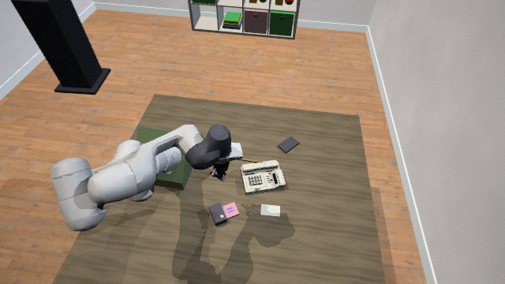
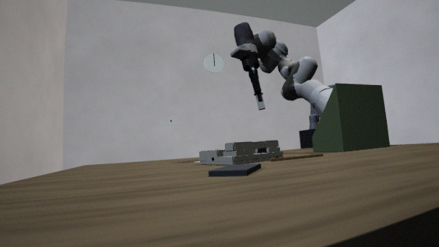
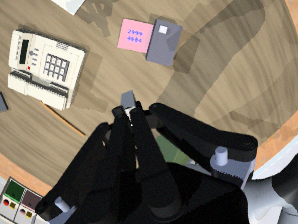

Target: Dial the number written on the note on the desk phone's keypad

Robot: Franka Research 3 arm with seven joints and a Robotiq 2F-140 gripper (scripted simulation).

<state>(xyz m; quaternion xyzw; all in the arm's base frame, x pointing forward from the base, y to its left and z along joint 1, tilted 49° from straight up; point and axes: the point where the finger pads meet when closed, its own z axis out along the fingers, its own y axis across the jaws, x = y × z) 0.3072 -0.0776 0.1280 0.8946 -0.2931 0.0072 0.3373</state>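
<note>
The cream desk phone (image 1: 263, 176) lies on the brown table top with its handset in the cradle along the far side; its dark keypad (image 1: 255, 180) faces up. It also shows in the wrist view (image 3: 44, 67) and in the low side view (image 2: 241, 151). A pink note (image 1: 230, 209) lies in front of the phone, next to a dark block (image 1: 218, 214); the note also shows in the wrist view (image 3: 135, 35). My gripper (image 2: 260, 103) is shut and empty, high above the table, left of the phone in the overhead view (image 1: 219, 173). Its fingertips (image 3: 128, 100) point down.
A green box (image 1: 167, 158) stands by the arm's base. A white card (image 1: 270, 210) lies right of the note. A dark flat slab (image 1: 288, 144) lies beyond the phone, and a thin pencil (image 1: 249, 160) lies by the phone's far edge. A shelf unit (image 1: 245, 17) stands at the far wall.
</note>
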